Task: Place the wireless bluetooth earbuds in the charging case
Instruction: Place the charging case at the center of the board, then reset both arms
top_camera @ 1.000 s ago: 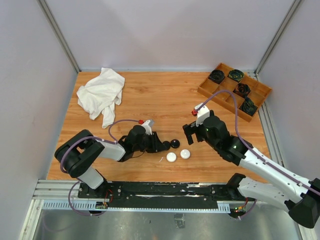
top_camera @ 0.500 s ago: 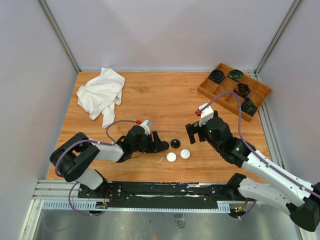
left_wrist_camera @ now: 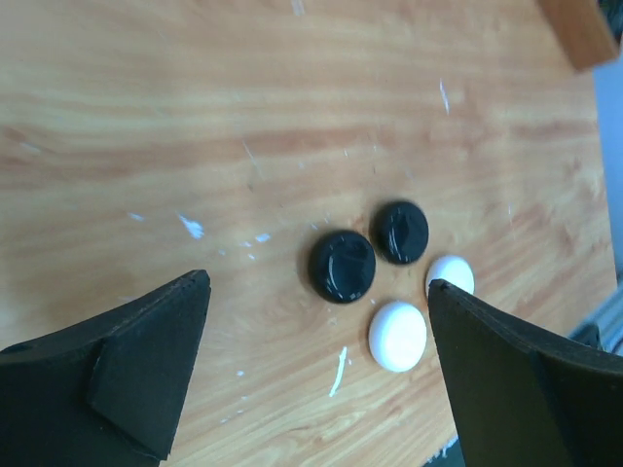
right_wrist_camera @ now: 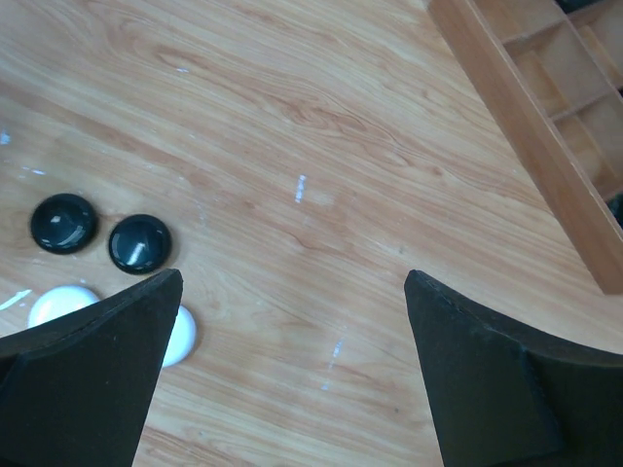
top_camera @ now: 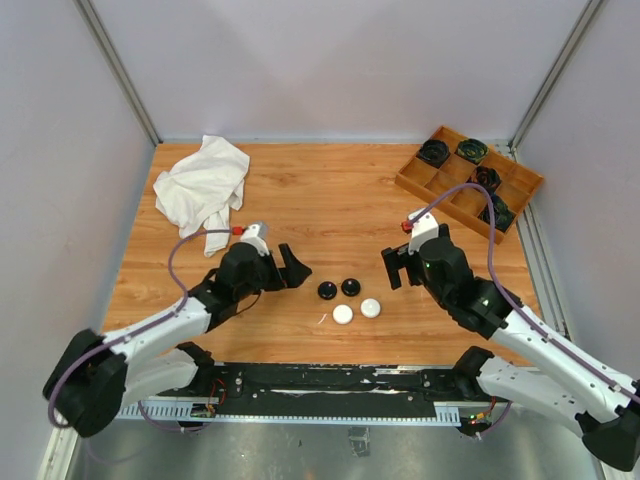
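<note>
Two black round cases (top_camera: 327, 290) (top_camera: 350, 287) lie side by side on the wooden table, with two white round cases (top_camera: 343, 314) (top_camera: 371, 308) just in front of them. A thin white sliver (top_camera: 322, 319) lies beside the left white case; I cannot tell if it is one of the earbuds. My left gripper (top_camera: 293, 267) is open and empty, a short way left of the cases (left_wrist_camera: 342, 266). My right gripper (top_camera: 393, 270) is open and empty to their right, and its camera shows them at the lower left (right_wrist_camera: 139, 243).
A wooden compartment tray (top_camera: 405, 183) at the back right holds several dark round items. A crumpled white cloth (top_camera: 203, 190) lies at the back left. Small white flecks mark the table top.
My left gripper has opened, let go of a black case beside the other one, and drawn back to the left. The right gripper drifted slightly right, still open.
</note>
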Available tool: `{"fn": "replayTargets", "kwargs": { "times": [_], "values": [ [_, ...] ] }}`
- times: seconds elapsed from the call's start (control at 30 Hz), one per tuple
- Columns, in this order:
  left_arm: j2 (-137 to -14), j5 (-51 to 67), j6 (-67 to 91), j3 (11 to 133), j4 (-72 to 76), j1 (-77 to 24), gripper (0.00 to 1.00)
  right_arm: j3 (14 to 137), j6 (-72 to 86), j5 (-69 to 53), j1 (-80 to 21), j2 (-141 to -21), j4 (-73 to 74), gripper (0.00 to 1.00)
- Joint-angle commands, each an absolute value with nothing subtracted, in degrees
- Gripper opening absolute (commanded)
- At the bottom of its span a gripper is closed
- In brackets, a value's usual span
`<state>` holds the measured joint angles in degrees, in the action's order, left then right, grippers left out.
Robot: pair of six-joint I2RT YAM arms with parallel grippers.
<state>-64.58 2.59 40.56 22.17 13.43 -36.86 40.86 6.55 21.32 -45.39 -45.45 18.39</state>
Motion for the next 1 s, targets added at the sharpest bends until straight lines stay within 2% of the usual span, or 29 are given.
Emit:
{"fn": "replayTargets", "kwargs": {
  "times": [0.0, 0.2, 0.37, 0.67, 0.97],
  "values": [
    [-52.36, -6.05, 33.29, 26.33, -0.96, -32.77, 0.99, 44.15, 8.52, 28.97, -42.00, -45.08, 24.10, 0.99],
    [-41.25, -13.54, 25.79, 36.73, -15.92, -32.43, 0.99, 46.87, 8.82, 34.06, -41.35, -43.95, 28.19, 0.99],
    [-33.29, -16.44, 21.60, 41.30, -19.53, -32.43, 0.99, 47.70, 9.23, 38.79, -41.37, -40.80, 29.56, 0.99],
    [-16.93, -19.05, 19.00, 37.33, -17.69, -32.43, 0.99, 43.21, 6.55, 41.42, -41.39, -28.77, 26.92, 0.98],
    [-5.08, -25.22, 21.00, 32.90, -15.20, -32.43, 0.99, 41.10, 6.44, 41.80, -41.33, -22.86, 25.38, 0.99]
  ]
}}
